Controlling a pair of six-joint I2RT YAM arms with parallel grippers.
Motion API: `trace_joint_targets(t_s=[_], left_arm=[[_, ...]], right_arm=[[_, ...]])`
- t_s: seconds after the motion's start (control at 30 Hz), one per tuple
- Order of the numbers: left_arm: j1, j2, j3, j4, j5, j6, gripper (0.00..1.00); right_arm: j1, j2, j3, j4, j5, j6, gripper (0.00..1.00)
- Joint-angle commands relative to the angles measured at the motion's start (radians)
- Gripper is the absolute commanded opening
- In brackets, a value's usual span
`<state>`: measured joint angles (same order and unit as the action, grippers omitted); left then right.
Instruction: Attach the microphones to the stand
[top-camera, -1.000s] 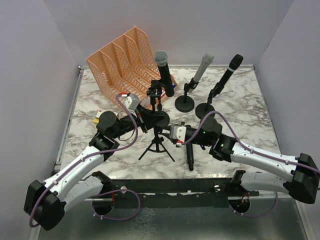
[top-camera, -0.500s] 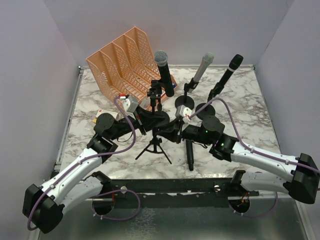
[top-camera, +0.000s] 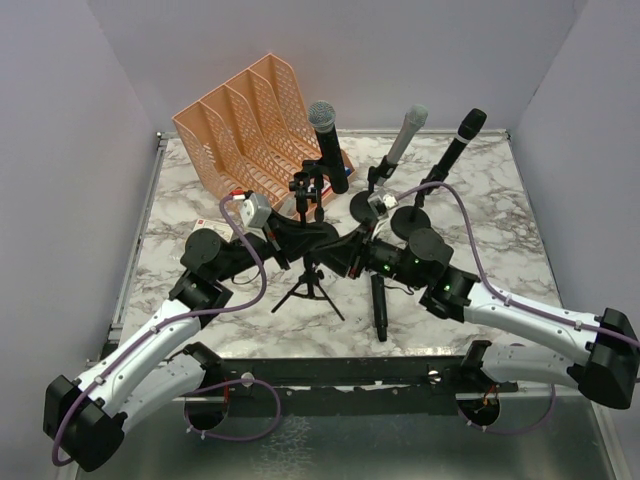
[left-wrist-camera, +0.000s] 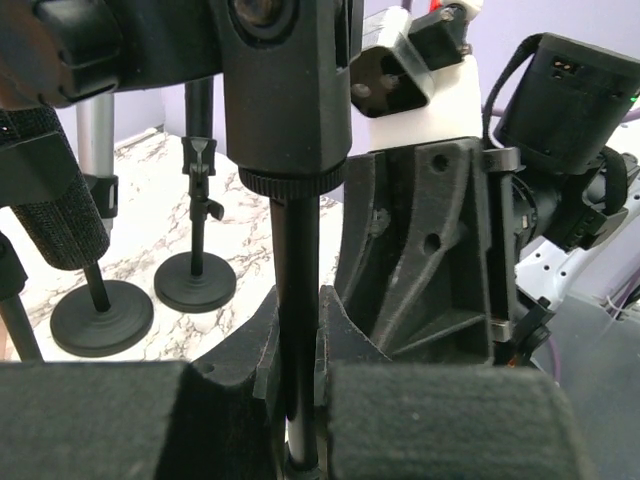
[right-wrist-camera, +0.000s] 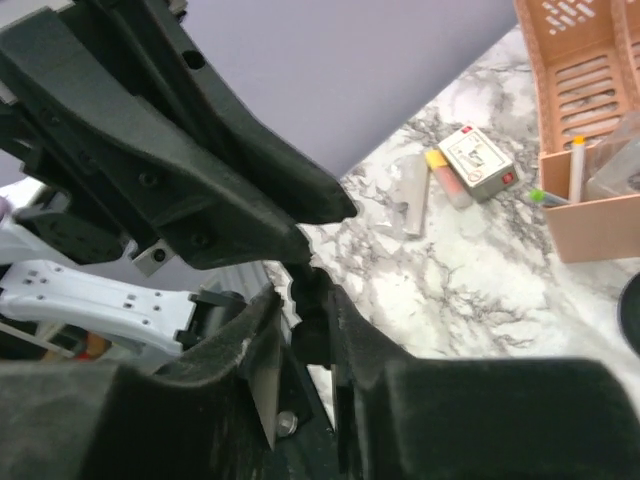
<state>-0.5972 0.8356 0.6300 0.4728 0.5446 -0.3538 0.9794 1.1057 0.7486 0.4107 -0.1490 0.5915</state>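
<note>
One black microphone (top-camera: 379, 308) lies flat on the desk (top-camera: 480, 240), at 5 o'clock from the right end effector (top-camera: 352, 256), near it. Its fingers stand narrow around a black stand part; grip undetermined. The tripod stand (top-camera: 308, 290) has its pole clamped in the left end effector (left-wrist-camera: 300, 345).

White arms (top-camera: 150, 345) with black joints, trailing purple cables (top-camera: 263, 268), end in black fingers (left-wrist-camera: 440, 420).
</note>
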Motion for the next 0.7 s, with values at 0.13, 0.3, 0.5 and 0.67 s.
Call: trace_joint_targets(t_s=[0.13, 0.3, 0.5, 0.67], left_arm=[[-0.001, -0.030, 0.031, 0.069, -0.035, 0.006, 0.00], [-0.001, -0.028, 0.030, 0.069, -0.031, -0.002, 0.00], [-0.001, -0.021, 0.035, 0.069, -0.026, -0.007, 0.00], [-0.001, -0.012, 0.037, 0.069, -0.021, -0.007, 0.00]], right_arm=[[0.016, -0.082, -0.035, -0.031, -0.059, -0.407, 0.47], [0.016, -0.083, -0.046, -0.042, -0.092, -0.607, 0.49], [0.016, -0.027, -0.025, -0.044, -0.127, -0.662, 0.49], [0.016, -0.002, -0.034, 0.017, -0.142, -0.665, 0.46]])
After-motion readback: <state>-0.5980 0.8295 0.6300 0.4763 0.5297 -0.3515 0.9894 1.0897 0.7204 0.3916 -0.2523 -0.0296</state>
